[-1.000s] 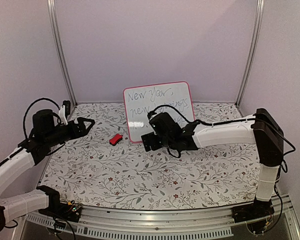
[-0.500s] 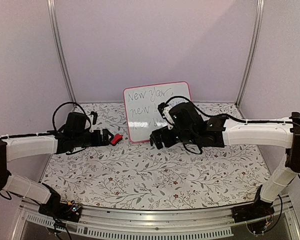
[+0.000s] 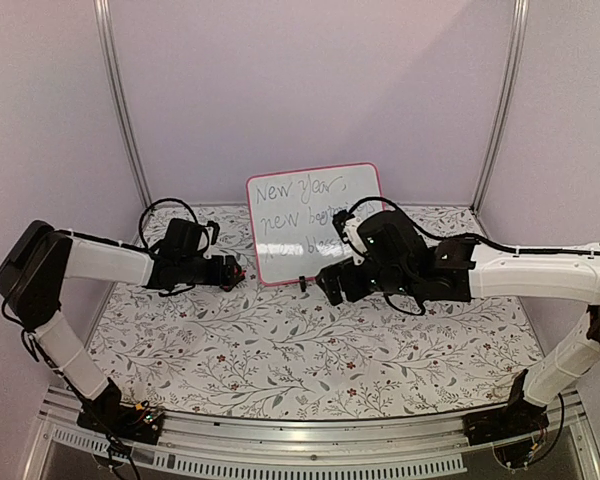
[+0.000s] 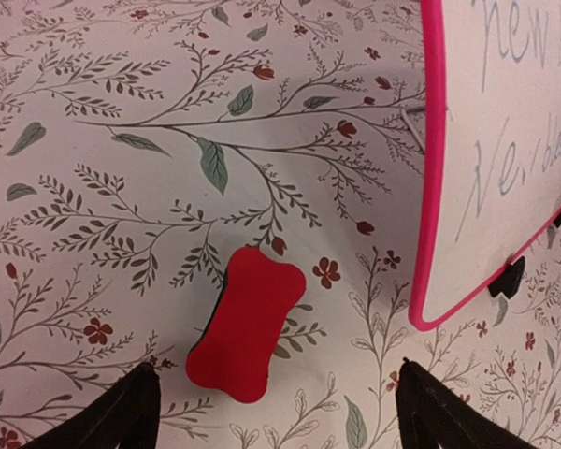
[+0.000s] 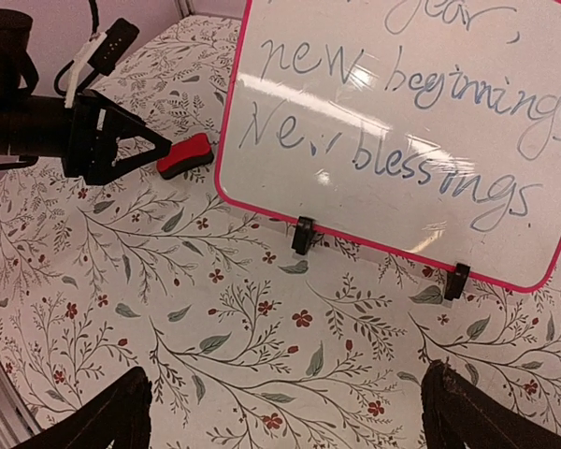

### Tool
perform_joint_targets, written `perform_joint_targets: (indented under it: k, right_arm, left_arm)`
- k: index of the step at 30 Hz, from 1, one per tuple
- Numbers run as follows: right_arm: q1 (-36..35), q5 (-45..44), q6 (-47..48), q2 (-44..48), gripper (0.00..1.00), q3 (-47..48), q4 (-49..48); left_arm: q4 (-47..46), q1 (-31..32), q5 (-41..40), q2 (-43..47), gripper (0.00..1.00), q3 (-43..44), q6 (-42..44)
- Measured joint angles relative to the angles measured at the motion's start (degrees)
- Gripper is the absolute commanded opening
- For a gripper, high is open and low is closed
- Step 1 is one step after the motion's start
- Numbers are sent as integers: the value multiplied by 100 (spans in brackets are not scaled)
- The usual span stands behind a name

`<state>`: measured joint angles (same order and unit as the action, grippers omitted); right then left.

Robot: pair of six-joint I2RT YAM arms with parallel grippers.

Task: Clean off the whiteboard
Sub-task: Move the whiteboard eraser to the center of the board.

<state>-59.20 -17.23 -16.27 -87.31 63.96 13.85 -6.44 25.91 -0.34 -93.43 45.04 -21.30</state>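
Observation:
The whiteboard stands upright at the back of the table, with a pink rim and dark handwriting. It also shows in the right wrist view and the left wrist view. A small red eraser block lies flat on the table left of the board's lower corner and also shows in the right wrist view. My left gripper is open, empty, and just above the eraser, one finger on each side. My right gripper is open and empty, over the table in front of the board's bottom edge.
A floral cloth covers the table. Two black clip feet hold up the board. Lilac walls and metal posts close in the back and sides. My right arm stretches across the right half.
My left arm has reached right until its open gripper is over the eraser. My right gripper has moved right and away from the board, uncovering the writing.

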Motion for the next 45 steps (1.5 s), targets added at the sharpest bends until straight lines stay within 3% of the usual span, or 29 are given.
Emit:
perform_joint_targets:
  k: [7, 15, 19, 25, 37, 45]
  right_arm:
    - [0, -22, -48, 142, 99, -26, 31]
    - [0, -24, -68, 144, 99, -31, 39]
    - [0, -28, -68, 144, 99, -31, 55]
    - [0, -66, -70, 144, 99, -31, 87]
    - [0, -105, -57, 144, 99, -26, 151]
    - [0, -109, 210, 212, 99, 37, 479]
  left_arm:
    - [15, -48, -28, -713, 86, 439, 247]
    - [17, -127, -26, -1091, 79, 568, 332]
    - [7, -144, -17, -1268, 69, 634, 339]
    - [-11, -146, 109, -1296, 42, 632, 323]
    - [-125, -33, 120, -236, 43, -356, -35]
    - [-59, 1062, 59, 848, 44, -859, -155]
